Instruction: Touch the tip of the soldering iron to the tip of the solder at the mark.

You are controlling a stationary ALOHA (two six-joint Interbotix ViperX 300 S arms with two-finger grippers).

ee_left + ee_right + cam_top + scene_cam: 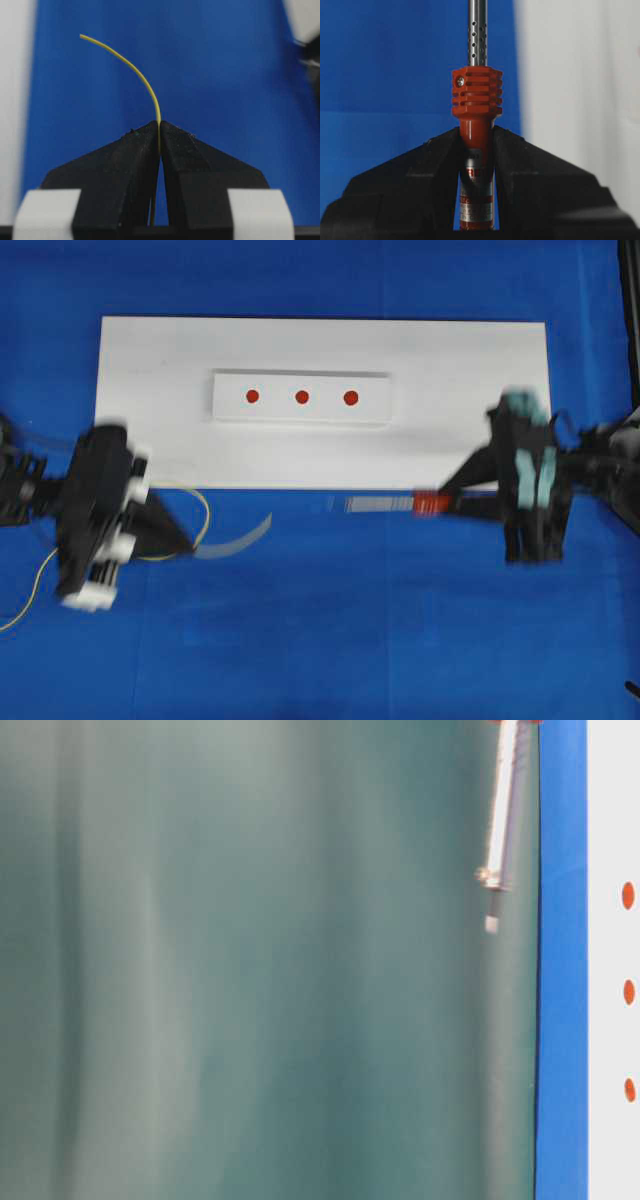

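The limp, springy solder (131, 69) is pinched near its free end by the left hand (160, 131); the rigid soldering iron (476, 95) is clamped at its orange body by the right hand (476, 137), both above the blue desk (360, 620).

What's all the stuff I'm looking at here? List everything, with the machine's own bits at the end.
soldering iron: one, orange-red body with perforated metal shaft, gripped at the right, pointing left along the board's near edge.
solder: one, thin yellow wire, gripped at the left, curving free end.
board: one, white, lying on the cloth.
raised strip: one, white, mid-board.
marks: three, red dots, in a row on the strip.
cloth: one, blue, covering the table.
left end effector: one, black, shut on the solder.
right end effector: one, black, shut on the soldering iron.
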